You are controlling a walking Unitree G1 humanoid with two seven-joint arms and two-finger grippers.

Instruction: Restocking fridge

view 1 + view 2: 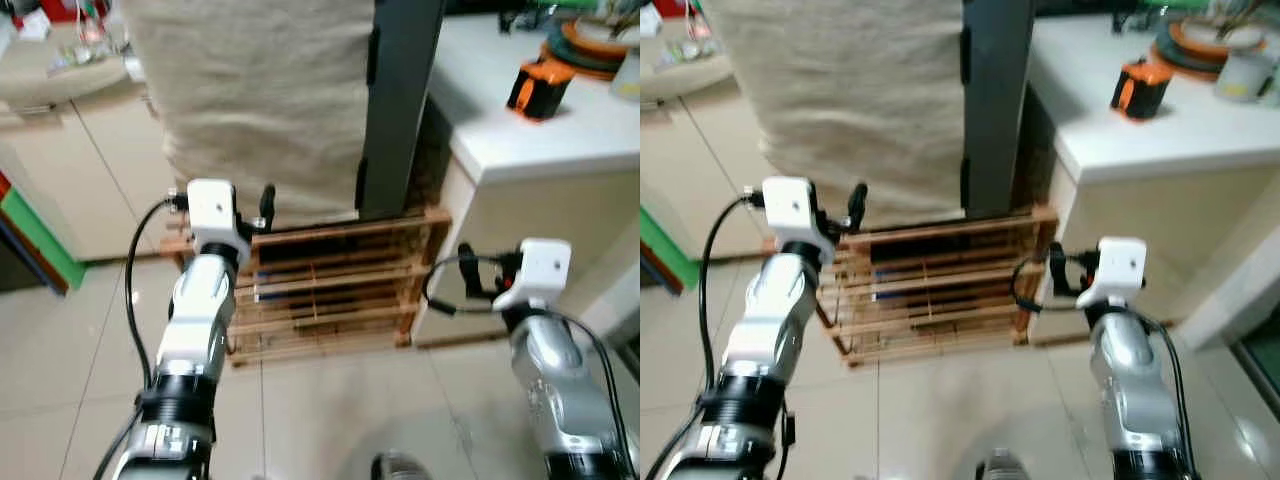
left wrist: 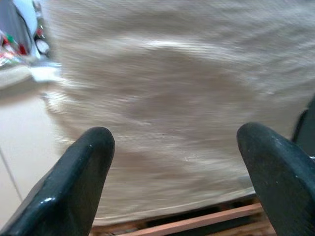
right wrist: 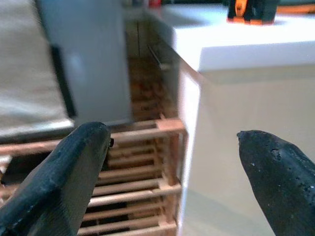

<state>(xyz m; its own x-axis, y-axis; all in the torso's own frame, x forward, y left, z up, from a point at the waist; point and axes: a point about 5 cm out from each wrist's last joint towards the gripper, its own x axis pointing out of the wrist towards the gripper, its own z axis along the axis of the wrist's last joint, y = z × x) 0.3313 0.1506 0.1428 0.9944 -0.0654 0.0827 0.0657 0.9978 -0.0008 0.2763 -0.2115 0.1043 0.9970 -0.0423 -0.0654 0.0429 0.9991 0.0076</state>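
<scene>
Both tools were released and empty: the left tool (image 2: 174,177) faced a beige cloth cover (image 1: 260,100), the right tool (image 3: 172,172) faced a wooden slatted crate (image 1: 330,285) on the floor beside the white counter (image 1: 540,130). A dark upright panel (image 1: 400,100), possibly the fridge, stood above the crate. No stock was in hand. Advancing risked snagging the cloth or knocking the crate.
</scene>
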